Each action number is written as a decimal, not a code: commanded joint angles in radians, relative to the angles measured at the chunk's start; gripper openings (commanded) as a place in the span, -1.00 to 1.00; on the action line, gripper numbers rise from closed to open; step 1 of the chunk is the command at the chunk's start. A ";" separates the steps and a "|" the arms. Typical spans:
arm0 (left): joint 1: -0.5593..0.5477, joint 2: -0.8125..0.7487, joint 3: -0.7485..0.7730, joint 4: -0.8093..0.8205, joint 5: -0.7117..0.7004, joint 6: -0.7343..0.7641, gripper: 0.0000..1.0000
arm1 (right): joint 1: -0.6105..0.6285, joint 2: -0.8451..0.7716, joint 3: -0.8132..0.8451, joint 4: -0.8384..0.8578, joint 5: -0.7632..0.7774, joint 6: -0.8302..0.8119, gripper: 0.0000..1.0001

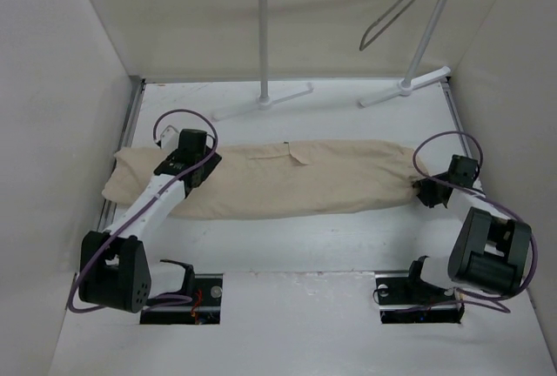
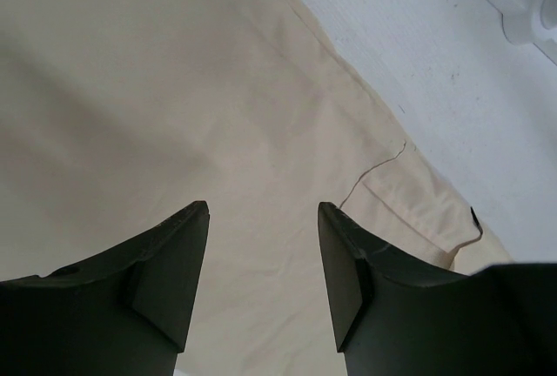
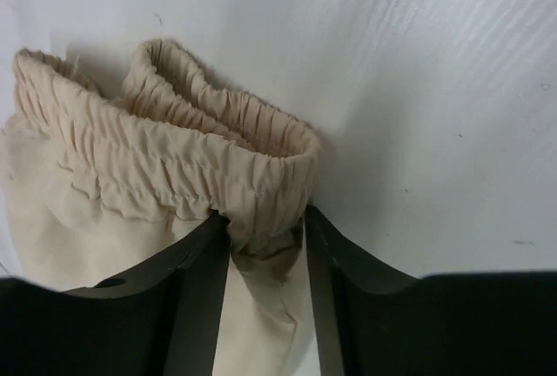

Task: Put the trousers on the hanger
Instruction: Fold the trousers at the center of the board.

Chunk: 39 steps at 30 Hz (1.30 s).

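Trousers (image 1: 270, 180) lying flat and folded lengthwise on the table (image 1: 287, 245), on the near side of the white garment rack (image 1: 264, 36) and roughly parallel to its rail; the hanger (image 1: 396, 12) hangs from that rail near the rack's right post. Left gripper (image 2: 263, 211), nearer than and left of the rack's left post, is poised over the cloth with fingers apart. Right gripper (image 3: 265, 219), nearer than the rack's right foot, is clamped on the gathered waistband (image 3: 174, 145).
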 commanded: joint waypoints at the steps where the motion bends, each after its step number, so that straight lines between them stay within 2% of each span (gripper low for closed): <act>1: 0.007 -0.053 -0.009 -0.005 -0.006 -0.001 0.02 | 0.005 0.049 0.037 0.085 -0.011 0.052 -0.30; 4: 0.020 -0.077 -0.004 -0.028 -0.012 0.015 0.02 | -0.009 0.025 0.063 0.096 -0.036 0.074 -0.67; 6: 0.035 -0.094 -0.009 -0.045 -0.014 0.029 0.02 | -0.036 -0.055 0.078 0.079 -0.008 0.080 -0.76; 11: 0.083 -0.133 -0.030 -0.082 -0.011 0.069 0.02 | -0.084 -0.214 0.245 -0.137 0.105 0.035 -0.83; 14: 0.080 -0.142 -0.021 -0.100 -0.012 0.075 0.01 | -0.118 -0.244 0.365 -0.228 0.136 0.031 -0.83; 18: 0.078 -0.127 -0.021 -0.097 -0.017 0.094 -0.10 | -0.130 -0.213 0.492 -0.275 0.101 0.022 -0.82; 23: 0.190 -0.044 -0.099 -0.027 -0.035 0.143 -0.39 | -0.083 -0.247 0.512 -0.283 0.113 -0.021 -0.82; 28: 0.256 0.088 -0.153 0.032 -0.037 0.183 -0.44 | 0.046 -0.319 0.517 -0.330 0.164 -0.074 -0.82; 30: 0.268 0.084 -0.179 0.020 -0.040 0.180 -0.44 | 0.098 -0.360 0.526 -0.358 0.194 -0.092 -0.82; 33: 0.309 -0.005 -0.210 -0.054 -0.058 0.154 -0.39 | 0.221 -0.415 0.542 -0.403 0.227 -0.101 -0.81; 35: 0.331 -0.108 -0.208 -0.112 -0.057 0.140 -0.28 | 0.353 -0.434 0.549 -0.426 0.260 -0.066 -0.81; 39: 0.322 -0.272 -0.142 -0.210 -0.037 0.131 -0.18 | 0.727 -0.368 0.616 -0.435 0.435 0.049 -0.81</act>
